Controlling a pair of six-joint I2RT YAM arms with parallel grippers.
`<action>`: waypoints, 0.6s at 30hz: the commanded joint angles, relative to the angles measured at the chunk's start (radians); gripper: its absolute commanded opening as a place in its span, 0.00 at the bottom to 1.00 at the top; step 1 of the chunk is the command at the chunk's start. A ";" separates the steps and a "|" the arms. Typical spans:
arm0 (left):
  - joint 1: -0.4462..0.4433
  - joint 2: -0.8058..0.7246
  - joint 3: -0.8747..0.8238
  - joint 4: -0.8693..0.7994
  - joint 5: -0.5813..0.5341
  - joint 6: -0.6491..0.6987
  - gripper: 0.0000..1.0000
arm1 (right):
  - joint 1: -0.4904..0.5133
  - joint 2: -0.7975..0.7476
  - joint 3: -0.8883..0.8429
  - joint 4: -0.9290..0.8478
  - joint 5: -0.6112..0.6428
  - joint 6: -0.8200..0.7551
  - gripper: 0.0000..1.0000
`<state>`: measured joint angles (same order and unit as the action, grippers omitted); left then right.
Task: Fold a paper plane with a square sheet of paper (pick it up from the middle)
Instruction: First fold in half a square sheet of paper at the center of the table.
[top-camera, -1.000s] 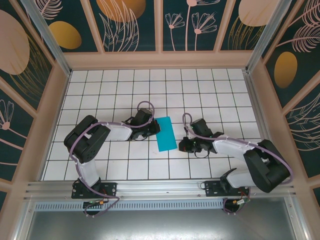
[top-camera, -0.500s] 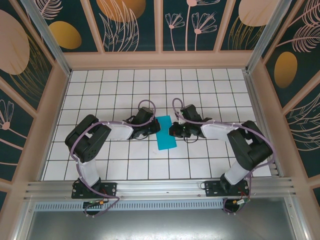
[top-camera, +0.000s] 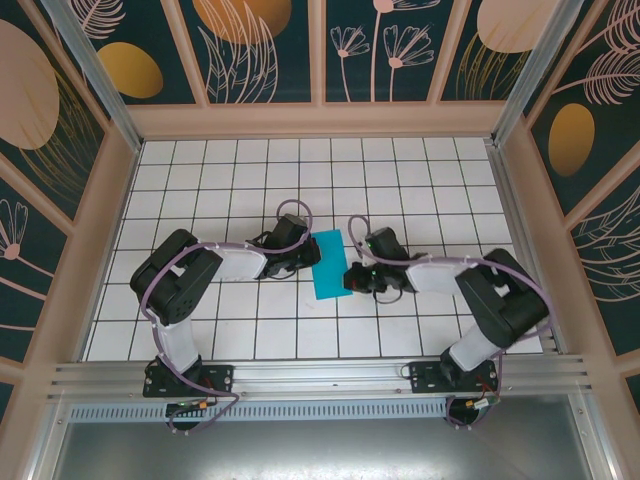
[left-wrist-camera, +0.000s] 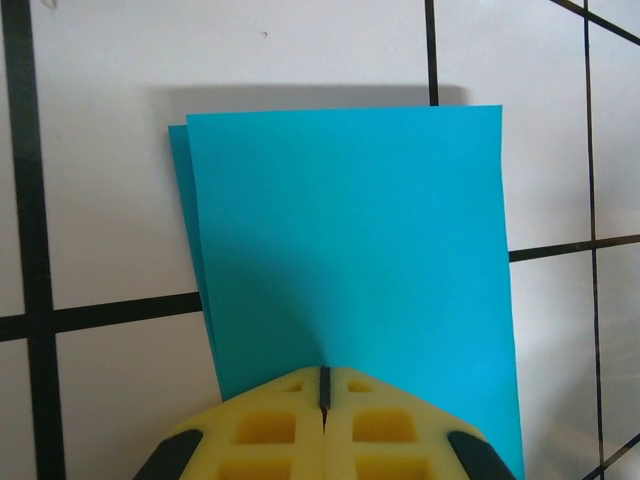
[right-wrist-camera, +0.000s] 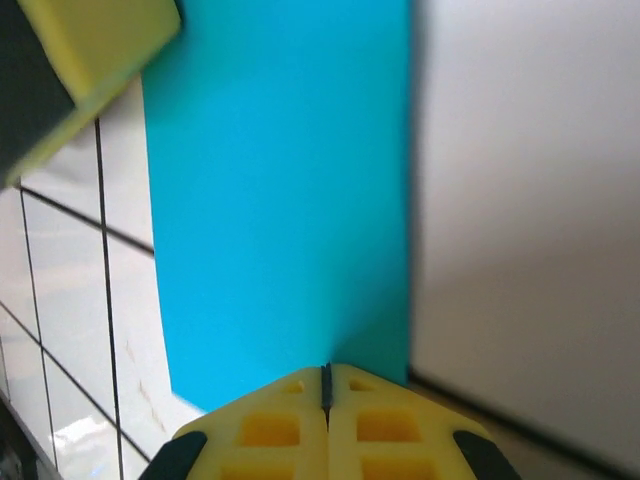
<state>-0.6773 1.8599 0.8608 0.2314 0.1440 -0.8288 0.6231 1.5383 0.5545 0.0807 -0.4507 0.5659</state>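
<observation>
- Lying flat on the white gridded tabletop (top-camera: 200, 200), the square sheet of paper (top-camera: 332, 265) is seen from the top camera as a narrow teal rectangle near the middle, between the two arms.
- Its left edge is partly covered by the left pincer (top-camera: 314, 262) and its lower right edge is met by the right pincer (top-camera: 351, 280). From this height the tips are too small for their state to be read.
- The left arm (top-camera: 175, 285) is bent at the elbow and stretched low to the right. The right arm (top-camera: 500, 300) is folded back and reaches low to the left, so the wrists face each other across the sheet.
- In the left wrist view, the sheet (left-wrist-camera: 350, 250) is shown doubled, with a second layer peeping out along its left edge.
- Its near edge is hidden under the left pincer (left-wrist-camera: 323, 400), whose yellow pads are clenched with only a thin slit between them. Whether paper is nipped there or merely pressed down cannot be told.
- In the right wrist view, the sheet (right-wrist-camera: 280, 200) runs away from the right pincer (right-wrist-camera: 325, 400), which is likewise clenched over the near edge.
- A yellow pad of the left pincer (right-wrist-camera: 90, 60) is cut off at the upper left corner, and the right side is a pale blur.
</observation>
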 joint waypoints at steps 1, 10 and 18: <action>0.030 0.084 -0.049 -0.248 -0.210 0.072 0.00 | 0.046 -0.110 -0.130 -0.107 -0.016 0.086 0.00; 0.030 0.037 0.048 -0.225 -0.132 0.273 0.00 | 0.033 -0.224 0.066 -0.160 0.164 0.104 0.00; 0.042 -0.155 0.095 -0.216 -0.088 0.250 0.17 | 0.028 0.045 0.227 -0.104 0.190 0.118 0.00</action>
<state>-0.6468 1.7954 0.9310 0.0540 0.0746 -0.5789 0.6544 1.5124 0.7567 -0.0284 -0.2859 0.6651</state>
